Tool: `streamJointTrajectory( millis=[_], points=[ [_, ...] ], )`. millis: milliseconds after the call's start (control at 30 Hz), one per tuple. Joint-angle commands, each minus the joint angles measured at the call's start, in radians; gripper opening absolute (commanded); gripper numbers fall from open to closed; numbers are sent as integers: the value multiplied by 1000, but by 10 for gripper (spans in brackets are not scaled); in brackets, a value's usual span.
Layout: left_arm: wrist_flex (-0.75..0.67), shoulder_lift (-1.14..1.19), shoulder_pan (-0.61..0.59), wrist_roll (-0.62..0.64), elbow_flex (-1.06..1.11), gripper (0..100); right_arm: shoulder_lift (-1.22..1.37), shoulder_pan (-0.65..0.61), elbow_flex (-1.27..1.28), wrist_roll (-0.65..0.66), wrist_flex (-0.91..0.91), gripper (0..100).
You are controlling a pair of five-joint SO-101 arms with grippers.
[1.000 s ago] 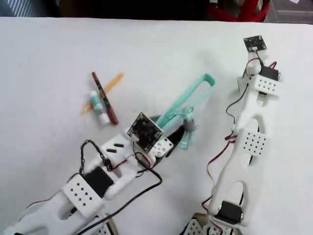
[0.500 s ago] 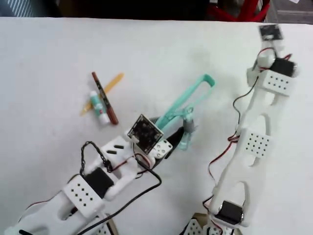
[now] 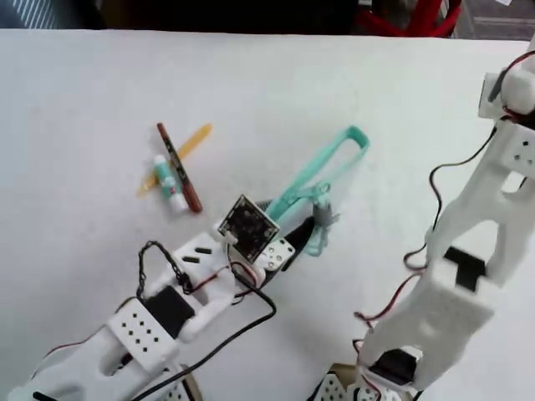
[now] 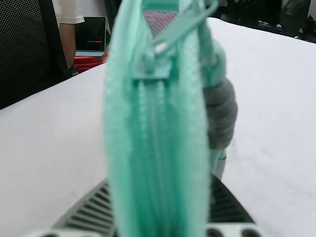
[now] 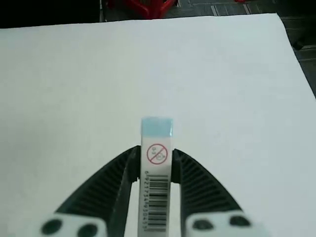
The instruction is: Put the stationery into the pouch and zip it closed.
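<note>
Left gripper (image 3: 294, 238) clamping pouch (image 4: 153, 123) (edge upward), right gripper (image 5: 157, 153) aloft, gripping eraser (image 5: 157, 173)

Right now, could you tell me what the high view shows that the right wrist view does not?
High view alone: the pouch held in the left gripper, and, apart from it on the table, a brown pen, a yellow pencil and a white tube lying together. Right wrist view alone: a barcoded eraser clamped in the right gripper. Shared: the white table.
</note>
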Motion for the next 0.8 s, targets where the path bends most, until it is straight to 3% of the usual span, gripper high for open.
streamJointTrajectory(
  millis=[0, 167, 433, 667, 767],
  points=[
    [-18, -10, -10, -9, -3, 133, -355, -111, 278, 3, -4, 17],
    [-18, -7, -10, -9, -3, 134, -690, -334, 529, -15, -53, 17],
    [-18, -10, -10, -9, -3, 135, -1030, -615, 882, -178, -332, 17],
    [-18, -10, -10, -5, -3, 136, -1181, -671, 1375, -212, -713, 17],
    [-18, -10, -10, -8, -5, 136, -1221, -670, 1451, -212, -739, 17]
  ],
)
